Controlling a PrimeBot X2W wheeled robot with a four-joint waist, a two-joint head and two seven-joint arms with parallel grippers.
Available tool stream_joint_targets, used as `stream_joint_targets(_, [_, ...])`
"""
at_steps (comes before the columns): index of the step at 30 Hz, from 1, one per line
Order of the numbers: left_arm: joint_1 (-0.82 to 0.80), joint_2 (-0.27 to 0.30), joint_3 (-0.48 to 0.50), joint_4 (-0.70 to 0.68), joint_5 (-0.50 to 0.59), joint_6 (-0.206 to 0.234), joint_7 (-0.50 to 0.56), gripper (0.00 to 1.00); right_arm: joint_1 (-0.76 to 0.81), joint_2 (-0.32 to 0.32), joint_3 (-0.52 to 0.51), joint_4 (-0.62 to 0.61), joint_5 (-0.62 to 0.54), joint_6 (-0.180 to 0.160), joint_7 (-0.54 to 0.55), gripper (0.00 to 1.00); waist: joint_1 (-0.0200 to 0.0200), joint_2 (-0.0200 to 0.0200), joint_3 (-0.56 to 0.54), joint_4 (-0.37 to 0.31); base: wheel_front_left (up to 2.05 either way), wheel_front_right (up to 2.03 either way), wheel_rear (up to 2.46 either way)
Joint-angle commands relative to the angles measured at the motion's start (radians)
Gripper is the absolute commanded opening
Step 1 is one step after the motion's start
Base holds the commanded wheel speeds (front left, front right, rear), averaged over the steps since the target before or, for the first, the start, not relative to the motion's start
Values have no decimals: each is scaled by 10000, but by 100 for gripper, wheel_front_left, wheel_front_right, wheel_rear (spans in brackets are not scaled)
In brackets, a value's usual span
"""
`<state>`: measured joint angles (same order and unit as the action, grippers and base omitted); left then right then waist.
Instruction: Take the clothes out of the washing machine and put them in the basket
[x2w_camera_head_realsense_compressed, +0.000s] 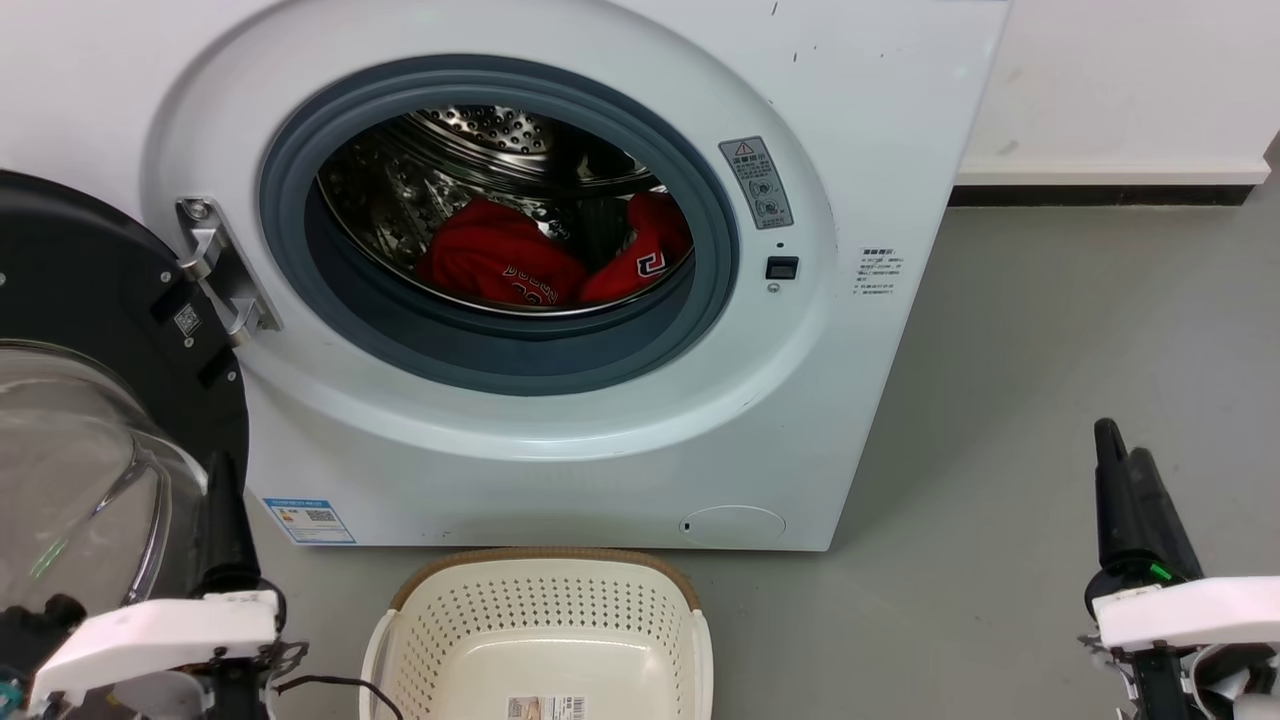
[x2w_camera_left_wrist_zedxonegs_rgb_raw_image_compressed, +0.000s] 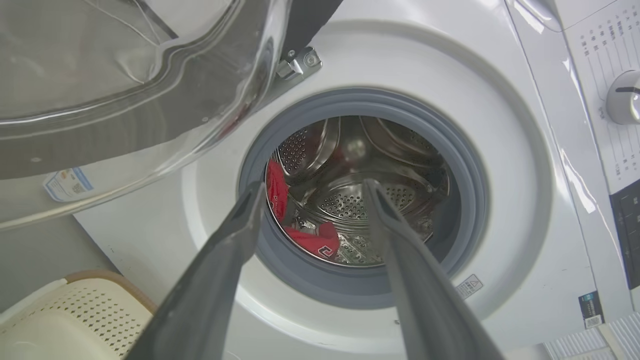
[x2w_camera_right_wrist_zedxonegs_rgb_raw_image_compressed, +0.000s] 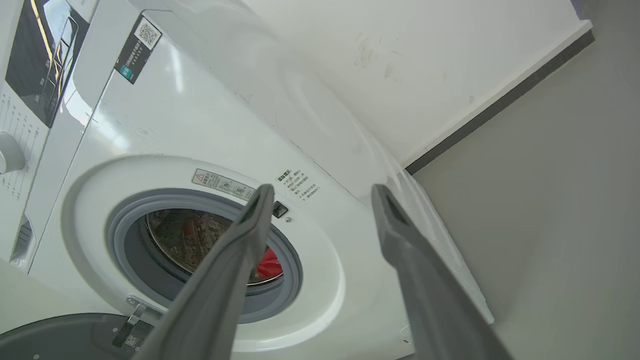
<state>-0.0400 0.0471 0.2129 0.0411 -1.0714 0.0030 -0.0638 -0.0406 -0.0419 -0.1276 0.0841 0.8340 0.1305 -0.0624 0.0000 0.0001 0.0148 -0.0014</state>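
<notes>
The white washing machine stands with its porthole open. Two red clothes lie in the steel drum, one at the left and one at the right, also seen as red patches in the wrist views. The cream basket sits on the floor right below the porthole, with nothing in it but a paper label. My left gripper is low at the left, open and holding nothing, its fingers pointing at the drum. My right gripper is low at the right, open, well clear of the machine.
The black-framed glass door is swung open to the left, close beside my left gripper. Grey floor stretches to the right of the machine, up to a white wall with dark skirting. A control knob sits above the porthole.
</notes>
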Motion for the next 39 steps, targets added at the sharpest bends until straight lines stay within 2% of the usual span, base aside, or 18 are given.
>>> stream_joint_targets(1, [-34,25,-105,-360,410,168,-89,100,-176,-62,40,-343,-556,3,-98,100,0,-1,8,-1,0,0,0])
stream_joint_targets(10, [133,27,-1327,-1406,3264,1345,-383,100,-95,-70,316,-1178,-2818,2,-390,100,0,-1,63,-30,0,0,0])
stream_joint_targets(17, [262,96,-2139,-1634,4863,1858,-589,100,6,-76,440,-1513,-4019,2,-592,100,0,-1,89,-41,0,0,0])
stream_joint_targets(20, [327,209,-2460,-1650,5224,2115,-672,100,57,-77,511,-1600,-4500,2,-678,100,0,-1,91,-36,0,0,0])
stream_joint_targets(24, [419,269,-2675,-1723,5260,1976,-755,100,111,-80,572,-1680,-4965,2,-761,100,0,-1,88,-28,0,0,0])
stream_joint_targets(30, [598,261,-2688,-1722,5715,1322,-925,100,195,-83,716,-1698,-5654,2,-927,100,0,-1,74,-8,0,0,0])
stream_joint_targets(34, [728,233,-2705,-1542,6203,1053,-1017,100,301,-85,814,-1636,-6098,2,-1026,100,0,-1,68,-2,0,0,0])
stream_joint_targets(39, [857,303,-2851,-1144,7069,1160,-1135,100,425,-86,985,-1488,-6534,1,-1153,100,0,-1,65,-7,0,0,0])
